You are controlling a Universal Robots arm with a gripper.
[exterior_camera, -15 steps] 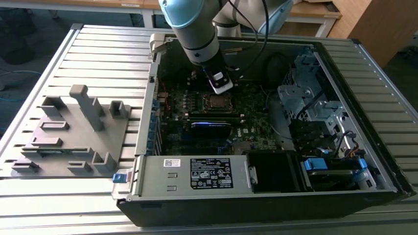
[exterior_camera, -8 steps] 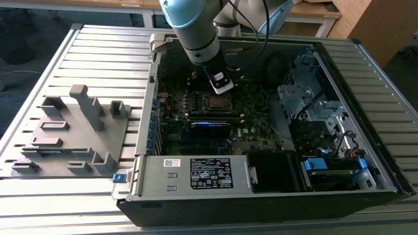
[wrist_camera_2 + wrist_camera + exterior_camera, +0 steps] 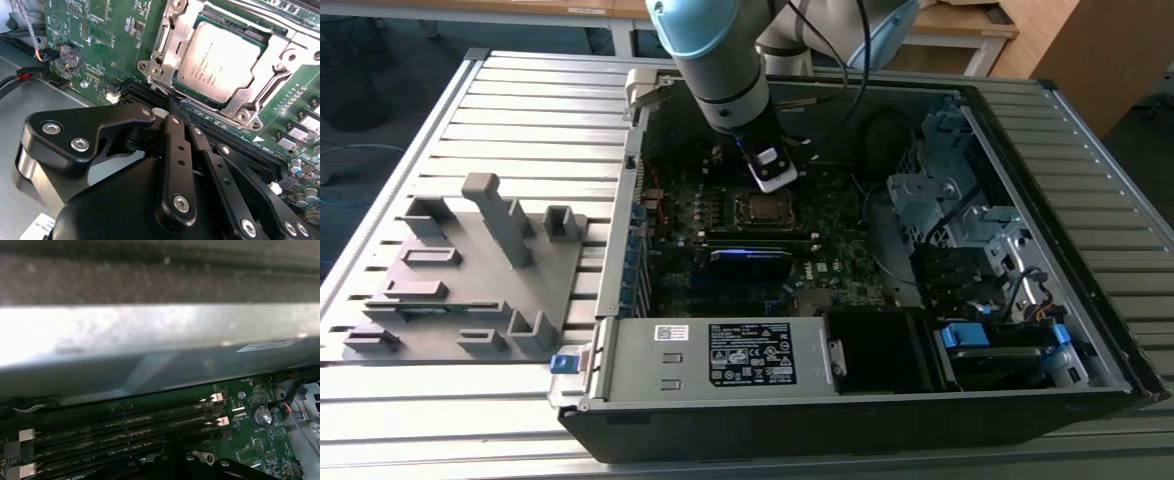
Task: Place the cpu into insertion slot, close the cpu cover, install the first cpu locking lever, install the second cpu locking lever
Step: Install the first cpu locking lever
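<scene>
The cpu [image 3: 220, 62], a square chip with a silver-grey top, lies flat in the insertion slot [image 3: 150, 67] on the green motherboard. The cpu cover [image 3: 176, 45], a metal frame with a square window, lies down around the chip. In the second wrist view my gripper [image 3: 172, 102] is shut with nothing between its black fingers [image 3: 177, 150]. Their tips sit at the socket's near corner. In the exterior view the gripper [image 3: 774, 180] hangs just above the cpu [image 3: 761, 208] inside the open computer case. Whether the locking levers are latched, I cannot tell.
Long black memory slots [image 3: 125, 432] run beside the socket, with a coin battery [image 3: 260, 415] and cables [image 3: 30, 75] close by. The case wall [image 3: 150, 335] stands near the wrist. The power supply [image 3: 720, 355] and drive cages [image 3: 947, 215] hem in the board. A grey fixture [image 3: 467, 270] lies outside.
</scene>
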